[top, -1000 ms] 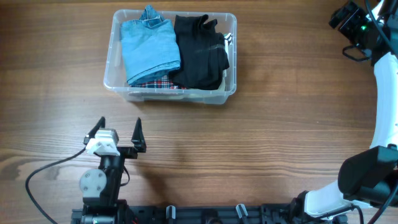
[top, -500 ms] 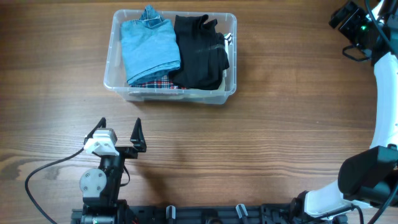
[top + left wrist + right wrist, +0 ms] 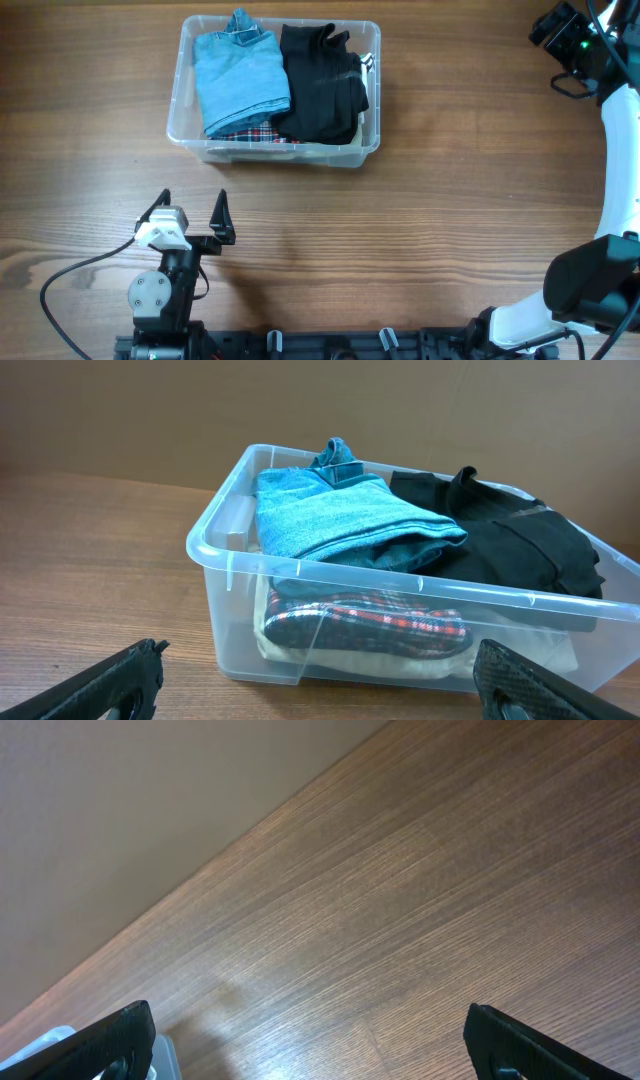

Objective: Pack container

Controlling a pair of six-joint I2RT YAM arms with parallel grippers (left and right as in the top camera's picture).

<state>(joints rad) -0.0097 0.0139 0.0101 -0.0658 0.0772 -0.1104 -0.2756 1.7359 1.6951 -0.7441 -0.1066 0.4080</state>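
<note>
Nearest the robot's base, the left jaws stand wide apart and hold nothing, pointed across a bare stretch of desk (image 3: 420,220) at the bin (image 3: 270,152), which sits well apart from them toward the far edge, left of centre. Inside it a folded blue denim piece (image 3: 240,70) lies on the left over a red plaid cloth (image 3: 255,132), with a black garment (image 3: 320,85) beside it on the right (something pale shows under both through the front wall). Farthest off, at the far right corner, the right jaws are also spread wide and empty, over bare wood. No loose item shows on the desk, so packing looks at or near its end. Any next move would likely only bring the right arm back toward the robot's base.
</note>
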